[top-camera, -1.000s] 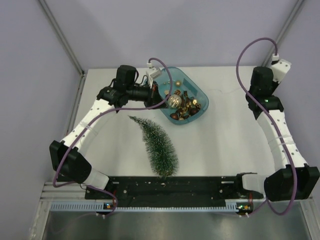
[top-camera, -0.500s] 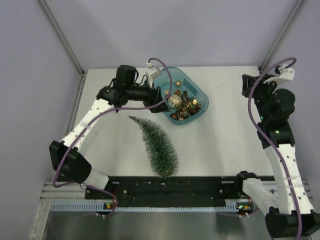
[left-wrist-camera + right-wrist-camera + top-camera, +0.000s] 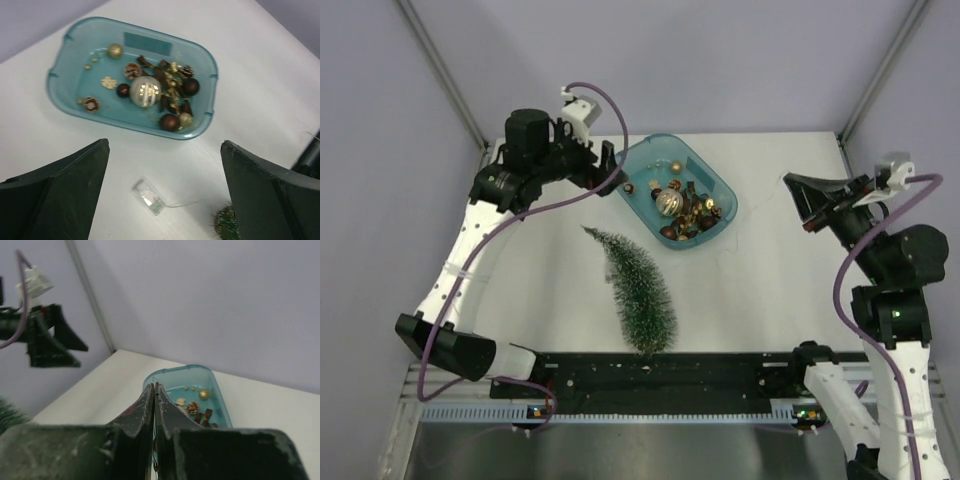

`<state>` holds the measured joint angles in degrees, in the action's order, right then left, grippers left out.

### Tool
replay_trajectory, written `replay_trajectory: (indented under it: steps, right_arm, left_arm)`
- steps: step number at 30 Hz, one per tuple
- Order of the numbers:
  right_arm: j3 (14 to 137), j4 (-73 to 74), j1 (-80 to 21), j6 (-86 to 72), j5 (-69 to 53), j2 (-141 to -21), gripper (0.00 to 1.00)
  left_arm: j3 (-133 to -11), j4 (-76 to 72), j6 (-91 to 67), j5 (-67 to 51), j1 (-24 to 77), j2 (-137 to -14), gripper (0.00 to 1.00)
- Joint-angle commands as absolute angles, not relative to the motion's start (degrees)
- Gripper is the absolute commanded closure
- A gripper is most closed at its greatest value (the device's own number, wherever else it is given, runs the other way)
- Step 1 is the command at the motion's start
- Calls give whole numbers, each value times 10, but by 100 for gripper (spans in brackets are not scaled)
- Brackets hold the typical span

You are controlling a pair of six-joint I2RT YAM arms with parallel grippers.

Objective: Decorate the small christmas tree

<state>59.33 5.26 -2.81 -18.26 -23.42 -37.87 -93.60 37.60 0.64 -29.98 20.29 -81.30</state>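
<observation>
The small christmas tree [image 3: 638, 295] stands upright on the white table, and its lower part shows in the left wrist view. My left gripper [image 3: 612, 170] hangs open and empty left of the tray, above a small clear battery pack [image 3: 148, 196] trailing a thin wire. Both wide-apart fingers frame that pack, with the left gripper [image 3: 164, 144] holding nothing. My right gripper [image 3: 795, 190] is raised to the right of the tray. The right gripper [image 3: 154, 385] is shut, with a thin dark wire running down the slit between its fingers.
The tray [image 3: 57, 80] holds several gold and brown ornaments, pine cones and a large silver ball [image 3: 145, 91]. Grey walls and metal frame posts close in the table at the back and sides. The arm bases sit on a black rail [image 3: 650, 372] at the near edge.
My left gripper has opened and pulled back up and left from the tray's edge. My right arm has swung up and inward toward the tray, still shut.
</observation>
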Motion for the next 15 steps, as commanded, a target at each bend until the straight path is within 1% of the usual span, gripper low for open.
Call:
replay_trajectory:
  steps: [1, 4, 7, 10, 15]
  right_arm:
    - [612, 19, -26, -207, -442, -349, 100]
    - [627, 4, -29, -242, -537, -346, 100]
    - [635, -59, -33, -299, -611, -344, 100]
    - [632, -181, -40, -412, -682, -344, 100]
    - [635, -391, -57, -587, -699, -360, 100]
  left_arm:
    - [-964, 391, 49, -156, 173, -755, 1]
    - [-970, 417, 75, -137, 165, -726, 1]
    - [-973, 451, 91, -145, 160, -697, 1]
    - [-964, 476, 98, -163, 154, -672, 3]
    - [-946, 493, 105, -199, 140, -649, 5]
